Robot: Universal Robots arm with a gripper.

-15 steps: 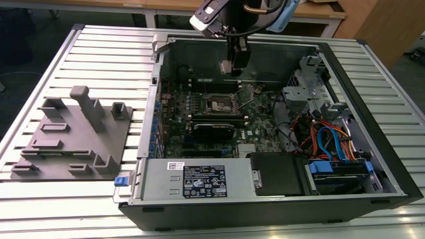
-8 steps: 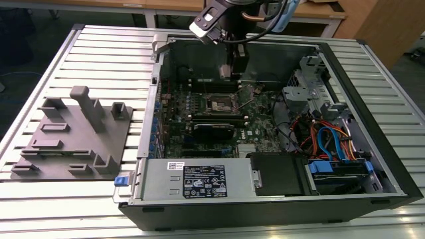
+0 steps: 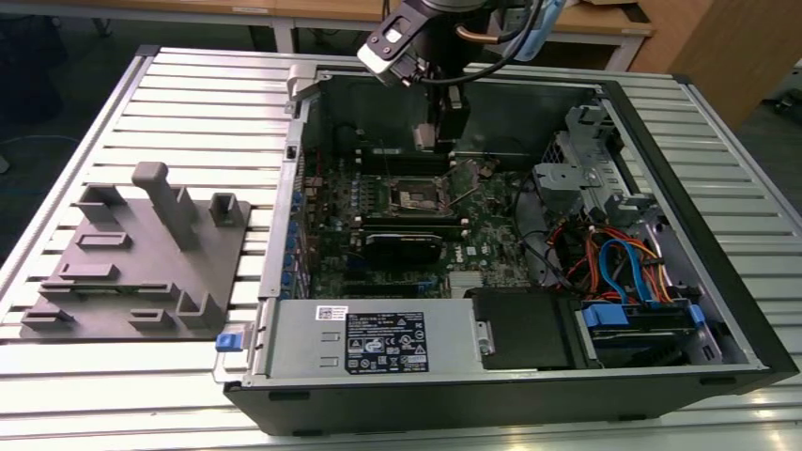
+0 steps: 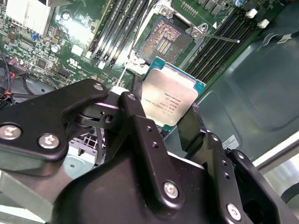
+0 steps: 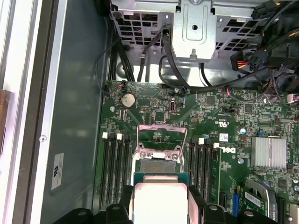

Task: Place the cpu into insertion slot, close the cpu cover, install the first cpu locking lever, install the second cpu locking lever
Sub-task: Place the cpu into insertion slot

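Note:
In the exterior view my gripper (image 3: pixel 433 141) reaches down into the open computer case, above the far edge of the motherboard and just behind the insertion slot (image 3: pixel 420 194). Both wrist views show the gripper (image 4: pixel 166 112) (image 5: pixel 160 205) shut on the cpu (image 4: pixel 170 95) (image 5: pixel 159 198), a silvery square chip with a green rim, held by two opposite edges. The insertion slot (image 4: pixel 163 42) (image 5: pixel 159 165) lies open with its contact field bare, a short way beyond the chip. The cpu cover (image 5: pixel 162 126) stands swung up on the slot's far side. A thin lever rod (image 4: pixel 219 37) juts out beside the slot.
Long black memory slots (image 4: pixel 117 28) flank the socket on both sides. A metal drive cage (image 3: pixel 589 178) and coloured cables (image 3: pixel 614 263) fill the case on the exterior view's right. The grey power supply (image 3: pixel 363 343) sits at the front. A grey fixture plate (image 3: pixel 138 254) lies outside the case.

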